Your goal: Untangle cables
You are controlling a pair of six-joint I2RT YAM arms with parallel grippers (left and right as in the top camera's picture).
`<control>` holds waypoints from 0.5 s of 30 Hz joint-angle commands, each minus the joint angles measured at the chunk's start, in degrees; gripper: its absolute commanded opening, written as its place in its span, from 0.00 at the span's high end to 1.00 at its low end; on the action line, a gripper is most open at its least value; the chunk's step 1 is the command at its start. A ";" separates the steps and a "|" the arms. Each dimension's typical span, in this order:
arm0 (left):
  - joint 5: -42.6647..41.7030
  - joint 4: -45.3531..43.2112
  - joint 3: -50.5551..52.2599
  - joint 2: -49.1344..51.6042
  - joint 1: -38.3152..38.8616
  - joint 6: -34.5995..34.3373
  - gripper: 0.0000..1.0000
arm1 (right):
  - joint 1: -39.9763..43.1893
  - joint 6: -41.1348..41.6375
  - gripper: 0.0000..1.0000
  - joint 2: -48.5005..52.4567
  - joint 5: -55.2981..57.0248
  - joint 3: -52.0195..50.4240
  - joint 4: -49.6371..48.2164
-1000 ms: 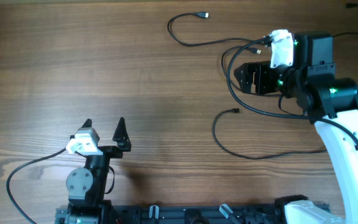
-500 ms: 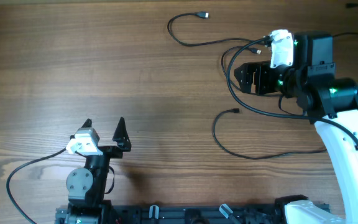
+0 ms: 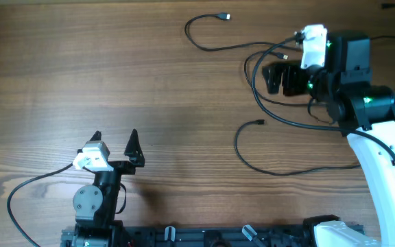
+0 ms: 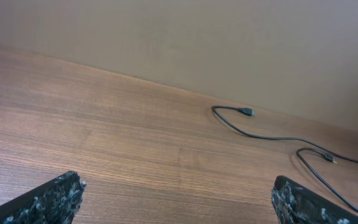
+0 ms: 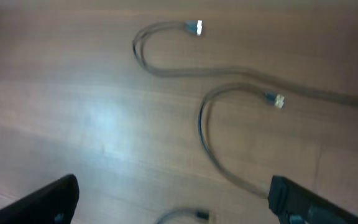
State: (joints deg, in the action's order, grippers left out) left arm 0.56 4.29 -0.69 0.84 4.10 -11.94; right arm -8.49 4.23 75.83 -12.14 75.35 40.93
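Three thin black cables lie loose on the wooden table, on the right side. The far one ends in a plug [image 3: 225,16], the middle one in a plug [image 3: 284,57], and the near one in a plug [image 3: 260,122]. My right gripper [image 3: 271,77] hovers open over the middle cable's loop, holding nothing. In the blurred right wrist view that gripper [image 5: 173,200] has the near cable's plug in view between its fingers, with the far cable's plug [image 5: 194,26] and the middle cable's plug [image 5: 273,99] ahead of it. My left gripper [image 3: 115,140] stands open at the near left, far from the cables, and in its own view it [image 4: 176,199] is empty.
A black rail [image 3: 184,237] runs along the table's near edge. The left arm's own thick wire [image 3: 19,195] curls at the near left. Another dark cord [image 3: 393,7] shows at the far right corner. Beyond the table a plain wall [image 4: 179,37] rises.
My right gripper has shifted slightly toward the far edge of the table, still open. The left arm and the cables have not moved.
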 commanded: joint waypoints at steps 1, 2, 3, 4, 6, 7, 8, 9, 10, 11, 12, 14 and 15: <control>-0.02 -0.11 0.31 -0.46 -0.37 -0.52 0.00 | -0.33 -0.15 0.00 -2.43 0.92 -0.07 -4.37; -0.02 -0.11 0.31 -0.46 -0.37 -0.52 0.00 | -0.33 -0.11 0.00 -3.04 0.90 -0.07 -5.46; -0.02 -0.11 0.31 -0.46 -0.37 -0.52 0.00 | -0.33 0.37 0.00 -3.67 0.92 -0.07 -6.43; -0.02 -0.11 0.31 -0.46 -0.37 -0.52 0.00 | -0.33 0.42 0.00 -4.33 0.92 -0.07 -7.39; -0.02 -0.11 0.31 -0.46 -0.37 -0.55 0.00 | -0.33 0.31 0.00 -5.44 0.92 -0.07 -8.92; -0.02 -0.11 0.31 -0.46 -0.37 -0.52 0.00 | -0.33 0.24 0.00 -6.05 0.94 -0.07 -9.90; -0.02 -0.11 0.31 -0.46 -0.37 -0.52 0.00 | -0.33 0.20 0.00 -6.75 0.98 -0.07 -11.28; -0.02 -0.11 0.31 -0.46 -0.37 -0.52 0.00 | -0.33 0.20 0.00 -7.26 0.98 -0.09 -12.66; -0.02 -0.11 0.31 -0.46 -0.37 -0.52 0.00 | -0.33 0.22 0.00 -7.96 0.98 -0.17 -15.26; -0.02 -0.11 0.31 -0.46 -0.37 -0.52 0.00 | -0.33 0.22 0.00 -8.46 0.96 -0.52 -17.64; -0.02 -0.11 0.31 -0.46 -0.37 -0.52 0.00 | -0.33 0.22 0.00 -8.94 0.94 -1.11 -19.82; -0.02 -0.11 0.31 -0.46 -0.37 -0.52 0.00 | -0.33 0.24 0.00 -10.95 0.94 -5.07 -28.15; -0.02 -0.11 0.31 -0.46 -0.37 -0.52 0.00 | -0.33 0.24 0.00 -12.00 0.92 -7.52 -31.93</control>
State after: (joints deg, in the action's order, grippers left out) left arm 0.56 4.29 -0.69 0.84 4.05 -11.94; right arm -8.49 4.25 66.92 -11.53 73.47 15.40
